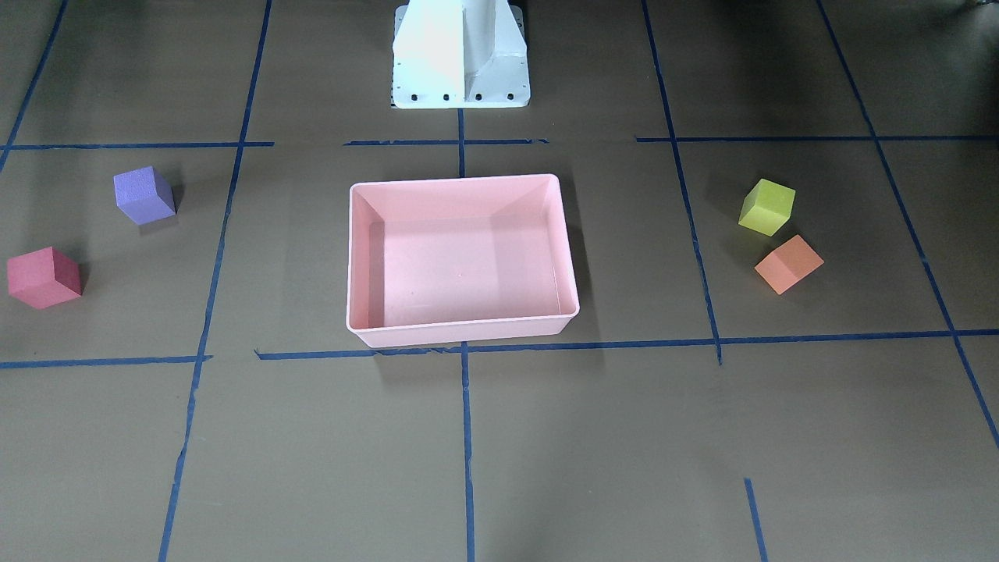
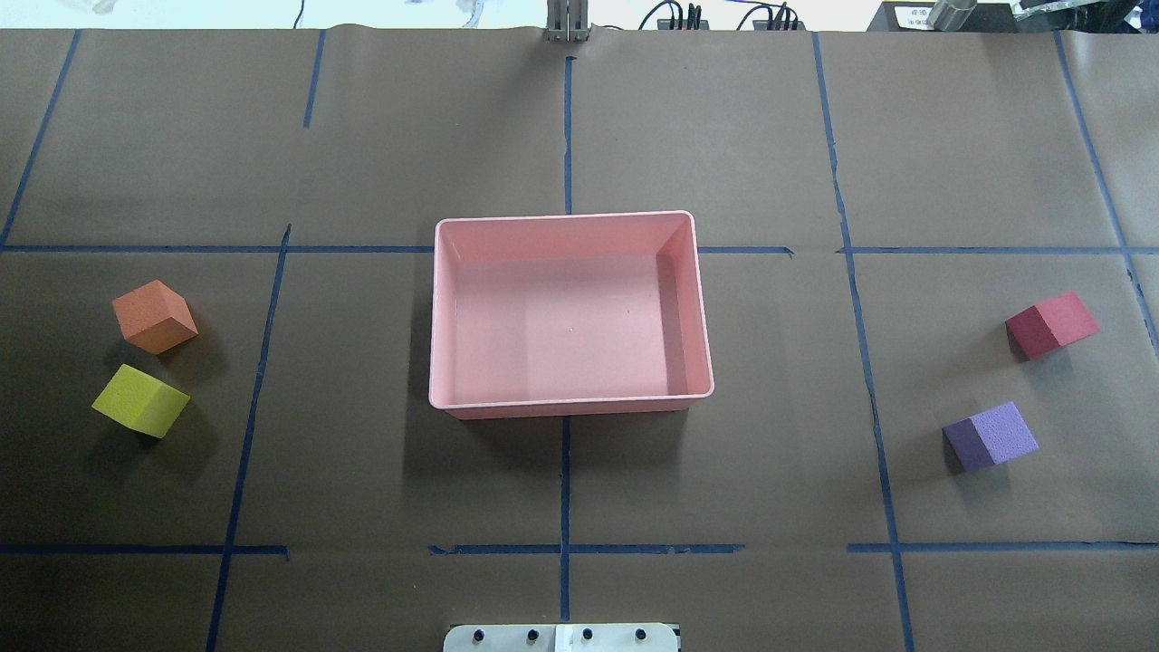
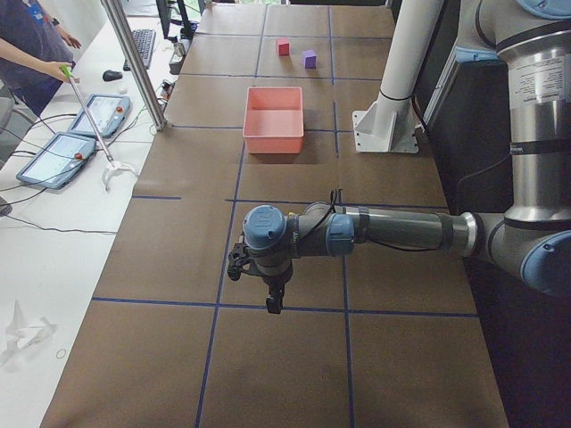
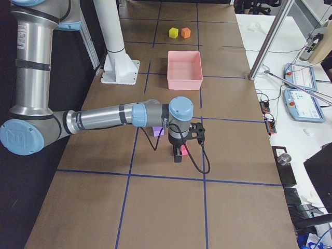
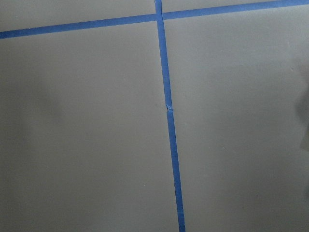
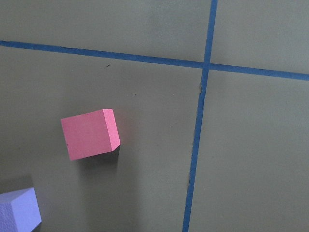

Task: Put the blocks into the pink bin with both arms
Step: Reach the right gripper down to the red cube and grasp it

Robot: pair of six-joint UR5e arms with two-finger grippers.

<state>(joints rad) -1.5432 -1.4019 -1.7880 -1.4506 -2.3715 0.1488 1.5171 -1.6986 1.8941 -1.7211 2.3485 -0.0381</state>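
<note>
The pink bin point(image 2: 570, 405) stands empty at the table's middle. The orange block point(image 2: 154, 315) and the yellow-green block point(image 2: 140, 400) lie on the robot's left. The red block point(image 2: 1050, 324) and the purple block point(image 2: 991, 436) lie on its right. My left gripper point(image 3: 272, 301) shows only in the exterior left view, hanging over bare table; I cannot tell if it is open. My right gripper point(image 4: 179, 155) shows only in the exterior right view, above the table near the red block point(image 6: 90, 134); I cannot tell if it is open. Neither wrist view shows fingers.
Brown paper with blue tape lines point(image 2: 565, 136) covers the table. The white pedestal base point(image 1: 460, 62) stands behind the bin. An operator point(image 3: 31, 45) and tablets point(image 3: 62, 156) are beside the table's far edge.
</note>
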